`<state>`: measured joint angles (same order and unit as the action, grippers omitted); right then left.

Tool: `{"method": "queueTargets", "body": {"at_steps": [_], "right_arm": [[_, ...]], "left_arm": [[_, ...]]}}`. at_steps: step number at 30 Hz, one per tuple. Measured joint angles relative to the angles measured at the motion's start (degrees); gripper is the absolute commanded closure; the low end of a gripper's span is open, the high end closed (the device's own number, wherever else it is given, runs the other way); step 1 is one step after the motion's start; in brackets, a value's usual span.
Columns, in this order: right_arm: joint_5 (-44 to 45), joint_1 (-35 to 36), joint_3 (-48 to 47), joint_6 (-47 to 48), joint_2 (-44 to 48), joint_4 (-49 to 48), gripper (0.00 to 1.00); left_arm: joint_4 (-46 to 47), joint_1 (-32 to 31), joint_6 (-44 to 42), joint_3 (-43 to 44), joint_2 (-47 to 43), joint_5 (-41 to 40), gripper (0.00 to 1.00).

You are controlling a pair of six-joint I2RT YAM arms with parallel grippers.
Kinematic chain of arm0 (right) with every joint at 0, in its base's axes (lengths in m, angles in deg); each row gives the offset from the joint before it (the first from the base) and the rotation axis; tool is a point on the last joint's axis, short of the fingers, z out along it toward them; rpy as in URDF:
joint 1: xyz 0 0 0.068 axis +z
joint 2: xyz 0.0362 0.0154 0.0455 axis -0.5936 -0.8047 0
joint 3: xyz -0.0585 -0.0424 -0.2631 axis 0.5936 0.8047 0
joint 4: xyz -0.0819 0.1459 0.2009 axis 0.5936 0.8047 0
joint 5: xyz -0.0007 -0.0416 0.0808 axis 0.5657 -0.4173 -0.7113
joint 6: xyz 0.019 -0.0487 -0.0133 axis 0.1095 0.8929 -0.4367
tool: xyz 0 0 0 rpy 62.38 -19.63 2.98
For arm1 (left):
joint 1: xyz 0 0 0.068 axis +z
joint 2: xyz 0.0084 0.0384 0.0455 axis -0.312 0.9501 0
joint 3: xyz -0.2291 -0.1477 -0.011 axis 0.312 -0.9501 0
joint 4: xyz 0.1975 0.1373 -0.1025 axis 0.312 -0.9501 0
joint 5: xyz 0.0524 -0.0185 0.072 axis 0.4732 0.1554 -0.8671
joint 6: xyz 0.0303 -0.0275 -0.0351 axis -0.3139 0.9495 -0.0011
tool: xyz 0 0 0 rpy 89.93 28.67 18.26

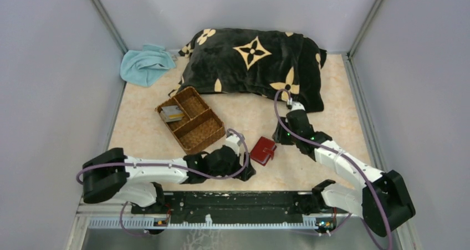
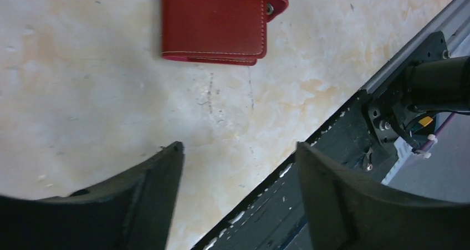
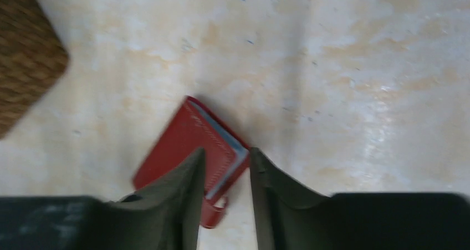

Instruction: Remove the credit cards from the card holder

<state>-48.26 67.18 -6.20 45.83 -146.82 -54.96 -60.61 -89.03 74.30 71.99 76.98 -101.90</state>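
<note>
Soft even overhead light, faint shadows, right wrist view motion-blurred, left wrist view sharp

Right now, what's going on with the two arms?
Both arms are at the red card holder, which lies flat on the table. The right gripper sits over its open edge, where card edges show. Its fingers are narrowly apart, and I cannot tell if it grips. The left gripper is open beside the holder, not touching it. The wicker basket holds a small flat item.
</note>
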Motion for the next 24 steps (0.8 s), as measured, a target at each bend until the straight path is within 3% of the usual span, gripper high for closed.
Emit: {"method": "queueTargets", "body": {"at_steps": [2, 4, 6, 10, 16, 24], "right_arm": [[-1.27, -2.67, 3.30, -1.36, -0.02, 0.24, 0.98], [-1.97, -3.43, 4.04, -1.88, -0.55, 0.52, 1.00], [-2.84, -3.45, 3.96, -2.23, -2.14, -1.16, 1.00], [-3.56, -3.45, 3.93, -2.10, -5.97, -3.45, 1.00], [-4.00, -3.45, 4.07, -1.73, -9.84, -5.44, 1.00], [-5.16, -3.45, 10.60, -2.27, -3.32, -6.67, 1.00]], "left_arm": [[2.27, -1.27, 0.28, 0.90, 3.54, 0.11, 0.43], [4.24, -1.79, 1.07, 1.03, 6.03, 0.46, 0.64], [5.55, -1.81, 1.62, 1.01, 7.63, 0.66, 0.76], [7.96, -1.81, 2.14, 1.01, 8.46, 0.48, 0.79], [9.64, -1.79, 2.34, 1.90, 12.11, -0.15, 0.75], [7.63, -1.46, 3.50, 6.67, 19.26, -0.46, 0.73]]}}
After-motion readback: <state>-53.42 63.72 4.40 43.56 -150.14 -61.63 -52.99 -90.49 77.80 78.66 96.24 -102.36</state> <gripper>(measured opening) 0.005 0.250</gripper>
